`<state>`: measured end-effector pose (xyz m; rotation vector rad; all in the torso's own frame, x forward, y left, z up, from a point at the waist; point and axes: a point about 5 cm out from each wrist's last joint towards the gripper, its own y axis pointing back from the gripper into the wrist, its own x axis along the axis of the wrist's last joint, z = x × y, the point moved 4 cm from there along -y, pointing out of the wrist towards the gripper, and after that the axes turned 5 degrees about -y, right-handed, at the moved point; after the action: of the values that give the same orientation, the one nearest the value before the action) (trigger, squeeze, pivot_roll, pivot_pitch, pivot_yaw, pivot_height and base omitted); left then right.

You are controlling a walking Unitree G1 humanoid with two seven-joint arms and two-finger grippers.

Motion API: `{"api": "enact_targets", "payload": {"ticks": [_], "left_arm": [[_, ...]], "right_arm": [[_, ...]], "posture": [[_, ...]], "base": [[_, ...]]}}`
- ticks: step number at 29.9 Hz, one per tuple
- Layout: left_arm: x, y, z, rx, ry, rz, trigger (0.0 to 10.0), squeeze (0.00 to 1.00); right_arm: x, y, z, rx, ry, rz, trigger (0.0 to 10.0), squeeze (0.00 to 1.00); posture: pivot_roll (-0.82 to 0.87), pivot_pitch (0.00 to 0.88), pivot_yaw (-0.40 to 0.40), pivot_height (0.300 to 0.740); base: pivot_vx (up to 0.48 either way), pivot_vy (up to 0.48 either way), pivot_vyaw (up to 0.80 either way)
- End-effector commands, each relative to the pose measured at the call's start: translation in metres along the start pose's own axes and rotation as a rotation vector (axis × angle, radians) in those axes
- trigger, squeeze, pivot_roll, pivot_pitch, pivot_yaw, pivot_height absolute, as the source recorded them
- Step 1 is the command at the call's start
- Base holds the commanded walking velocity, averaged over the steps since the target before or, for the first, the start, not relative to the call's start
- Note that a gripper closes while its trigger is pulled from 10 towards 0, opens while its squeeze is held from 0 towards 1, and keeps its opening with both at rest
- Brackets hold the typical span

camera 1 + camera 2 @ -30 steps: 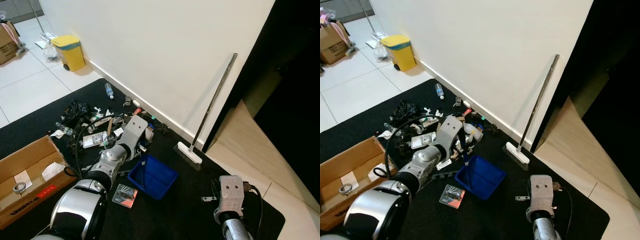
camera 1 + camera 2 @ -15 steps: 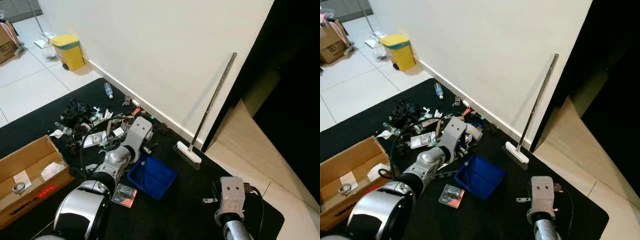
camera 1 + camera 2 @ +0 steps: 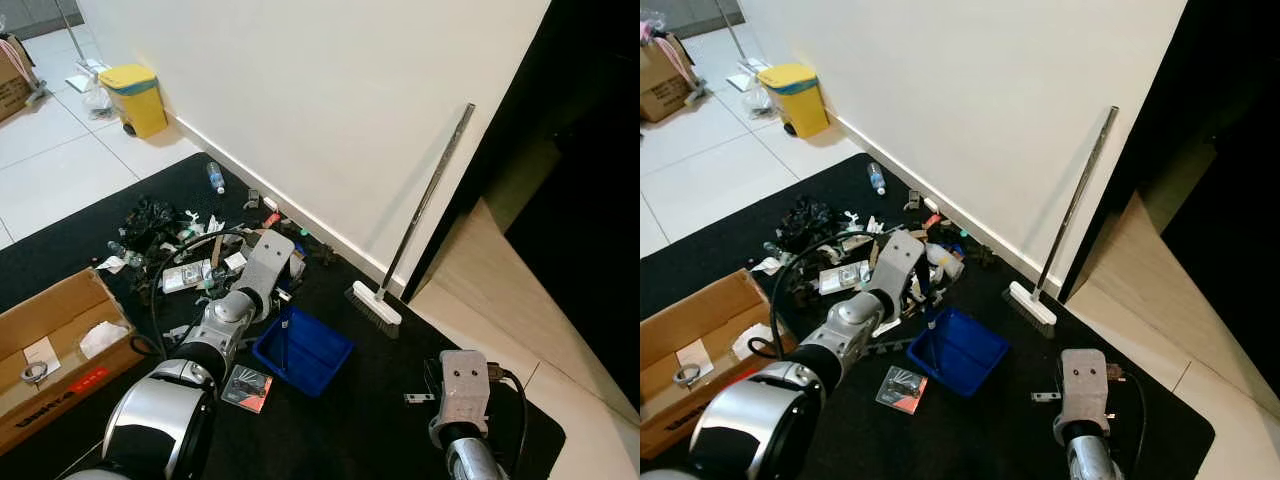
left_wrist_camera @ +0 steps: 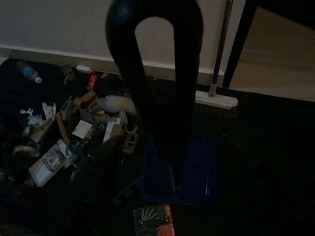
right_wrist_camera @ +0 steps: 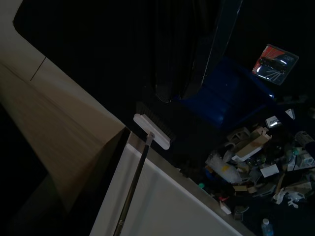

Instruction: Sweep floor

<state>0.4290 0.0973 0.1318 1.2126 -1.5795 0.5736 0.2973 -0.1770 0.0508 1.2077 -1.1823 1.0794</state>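
A blue dustpan (image 3: 305, 352) lies on the black mat (image 3: 360, 430), with its thin handle standing upright. My left gripper (image 3: 280, 300) reaches from the left and is shut on the top of that handle; in the left wrist view its black fingers (image 4: 147, 98) arch down onto the pan (image 4: 197, 172). A heap of litter (image 3: 190, 255) is spread on the mat just left of the pan. The broom (image 3: 373, 308) leans against the white wall, its metal pole (image 3: 430, 195) rising to the right. My right gripper (image 5: 176, 93) hangs low at the front right.
A cardboard box (image 3: 55, 340) sits at the front left and a yellow bin (image 3: 135, 98) stands by the wall at the far left. A plastic bottle (image 3: 214, 177) lies near the skirting. A flat packet (image 3: 247, 388) lies before the dustpan. A dark doorway with wooden flooring (image 3: 500, 290) is on the right.
My left arm swayed slightly toward the wall and back while holding the handle. The dustpan stays in about the same spot. The view has shifted a little.
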Motion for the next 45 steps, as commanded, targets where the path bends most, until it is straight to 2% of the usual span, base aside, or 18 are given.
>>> {"api": "enact_targets", "payload": {"ticks": [1,2,18,19,20,24,30,33,35,39,40,43,45], "left_arm": [[-0.002,-0.001,0.007,-0.017,0.009,-0.015,1.9,0.0],[-0.001,-0.002,0.007,-0.009,0.013,-0.012,0.0,0.0],[0.003,-0.002,0.003,0.004,0.009,0.0,0.0,0.0],[0.004,-0.002,0.002,0.006,0.006,0.0,0.9,0.0],[0.005,-0.002,-0.001,0.018,0.005,0.006,10.0,0.0],[0.011,-0.001,-0.01,0.051,-0.013,0.034,10.0,0.0],[0.025,0.005,-0.035,0.095,-0.032,0.109,10.0,0.0],[0.023,0.009,-0.04,0.064,-0.073,0.11,10.0,0.0],[0.024,0.012,-0.042,0.041,-0.047,0.137,10.0,0.0],[0.024,0.024,-0.04,-0.132,-0.026,0.202,10.0,0.0],[0.023,0.03,-0.046,-0.148,-0.015,0.222,10.0,0.0],[0.022,0.032,-0.049,-0.149,0.003,0.228,10.0,0.0],[0.022,0.036,-0.049,-0.187,0.047,0.243,10.0,0.0]], "right_arm": [[-0.01,0.006,0.002,-0.004,0.008,-0.04,10.0,0.0],[-0.01,0.007,0.002,-0.005,0.008,-0.041,10.0,0.0],[-0.01,0.007,0.003,-0.014,0.005,-0.042,10.0,0.0],[-0.009,0.006,0.003,-0.013,0.004,-0.041,10.0,0.0],[-0.009,0.005,0.002,-0.012,0.004,-0.039,10.0,0.0],[-0.009,0.004,0.001,-0.013,0.001,-0.037,10.0,0.0],[-0.009,0.003,0.004,-0.023,-0.003,-0.034,10.0,0.0],[-0.011,0.003,0.003,-0.025,-0.005,-0.035,10.0,0.0],[-0.012,0.002,0.002,-0.025,-0.008,-0.037,10.0,0.0],[-0.012,-0.004,-0.005,-0.016,-0.021,-0.034,10.0,0.0],[-0.011,-0.007,-0.007,-0.011,-0.024,-0.03,10.0,0.0],[-0.01,-0.008,-0.008,-0.01,-0.024,-0.028,10.0,0.0],[-0.009,-0.01,-0.007,-0.01,-0.023,-0.025,10.0,0.0]], "posture": [[-0.19,0.343,0.01,0.74],[-0.19,0.344,0.01,0.74],[-0.18,0.333,0.021,0.74],[-0.18,0.331,0.022,0.74],[-0.18,0.328,0.024,0.74],[-0.17,0.317,0.036,0.74],[-0.15,0.297,0.057,0.74],[-0.14,0.285,0.073,0.74],[-0.12,0.276,0.082,0.74],[-0.09,0.256,0.096,0.74],[-0.08,0.244,0.103,0.74],[-0.08,0.244,0.103,0.74],[-0.08,0.229,0.106,0.74]], "base": [[0.0,0.0,0.0],[0.0,0.0,0.0],[0.0,0.0,0.0],[0.0,0.0,0.0],[0.0,0.0,0.0],[0.0,0.0,0.0],[0.0,0.0,0.0],[0.0,0.0,0.0],[0.0,0.0,0.0],[0.0,0.0,0.0],[0.0,0.0,0.0],[0.0,0.0,0.0],[0.0,0.0,0.0]]}}
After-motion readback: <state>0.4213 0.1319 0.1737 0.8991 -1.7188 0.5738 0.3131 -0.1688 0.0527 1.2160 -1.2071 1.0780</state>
